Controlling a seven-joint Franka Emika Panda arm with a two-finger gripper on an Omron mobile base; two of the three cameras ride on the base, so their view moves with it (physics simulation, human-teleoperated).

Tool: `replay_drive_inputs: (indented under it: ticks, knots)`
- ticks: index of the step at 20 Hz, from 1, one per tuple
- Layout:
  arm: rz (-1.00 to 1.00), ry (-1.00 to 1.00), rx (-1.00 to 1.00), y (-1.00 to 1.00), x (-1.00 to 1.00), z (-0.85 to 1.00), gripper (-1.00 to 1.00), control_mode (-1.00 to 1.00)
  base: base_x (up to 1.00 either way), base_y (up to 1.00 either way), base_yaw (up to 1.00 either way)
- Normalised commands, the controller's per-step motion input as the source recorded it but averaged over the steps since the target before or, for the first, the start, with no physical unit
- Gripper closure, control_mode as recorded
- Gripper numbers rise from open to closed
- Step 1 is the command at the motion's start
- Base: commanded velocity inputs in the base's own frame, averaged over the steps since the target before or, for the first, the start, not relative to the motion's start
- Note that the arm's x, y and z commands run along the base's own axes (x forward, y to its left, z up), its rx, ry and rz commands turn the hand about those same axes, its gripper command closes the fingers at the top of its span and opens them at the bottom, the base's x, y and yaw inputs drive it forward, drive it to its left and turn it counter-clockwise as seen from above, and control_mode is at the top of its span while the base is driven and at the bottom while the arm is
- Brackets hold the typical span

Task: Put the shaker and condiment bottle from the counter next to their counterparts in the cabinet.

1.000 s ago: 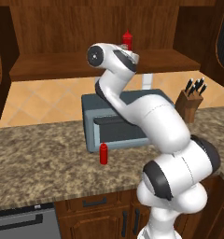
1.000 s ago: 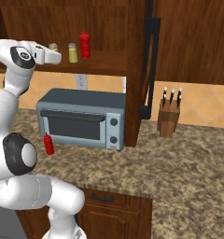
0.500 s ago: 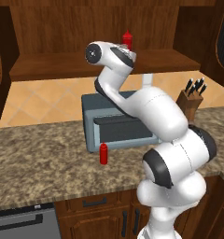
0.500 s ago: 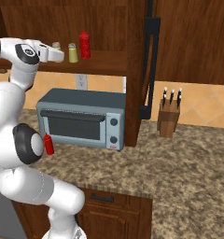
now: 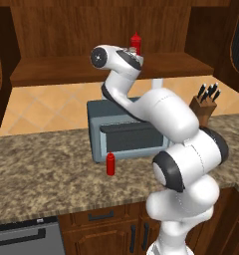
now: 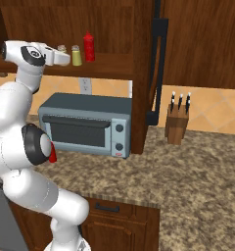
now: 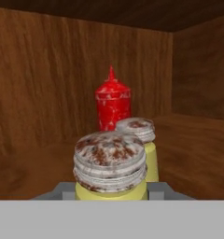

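- the gripper [image 6: 62, 55] was up at the cabinet [image 6: 114, 29] shelf, its jaws pressed in on the shaker [image 7: 110, 165], which sat between the fingers low in the hand view.
- the held shaker [image 6: 62, 49] was just beside the matching shaker [image 6: 77, 55] on the plank shelf, with the red bottle on the shelf [image 6: 88, 46] on the far side of that twin; whether the held one's base touched the plank could not be told.
- the condiment bottle [image 5: 110, 164] stood upright on the counter [image 5: 42, 169], just in front of the toaster oven [image 5: 126, 134], not yet moved.
- count: two shakers, two red bottles, one toaster oven, one knife block [image 6: 176, 122].
- handling, judged: the shaker looked small, rigid and light; its smooth round body could slip or tip, so a side grip low on the yellow body under the cap [image 7: 109, 154] suited it.
- handling, judged: the condiment bottle looked slim, tall for its base and easily knocked over; it was probably light and perhaps slightly yielding as a squeeze bottle. best hold would be across the middle of the body, below the tapered nozzle, with moderate pressure.
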Motion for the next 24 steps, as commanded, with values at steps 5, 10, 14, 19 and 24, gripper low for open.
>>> replay_drive_inputs:
  ticks: [5,10,14,19,24]
  knots:
    - [0.00,0.00,0.00,0.00,0.14,-0.04,-1.00,-1.00,0.00,0.00,0.00]
    - [0.00,0.00,0.01,0.00,0.16,0.00,-1.00,-1.00,0.00,0.00,0.00]
    - [0.00,0.00,0.00,0.00,0.07,0.00,-1.00,-1.00,0.00,0.00,0.00]
    - [-0.01,0.00,0.01,0.01,-0.63,0.00,-1.00,-1.00,0.00,0.00,0.00]
    - [0.00,0.00,0.01,0.00,-0.68,0.00,-1.00,-1.00,0.00,0.00,0.00]
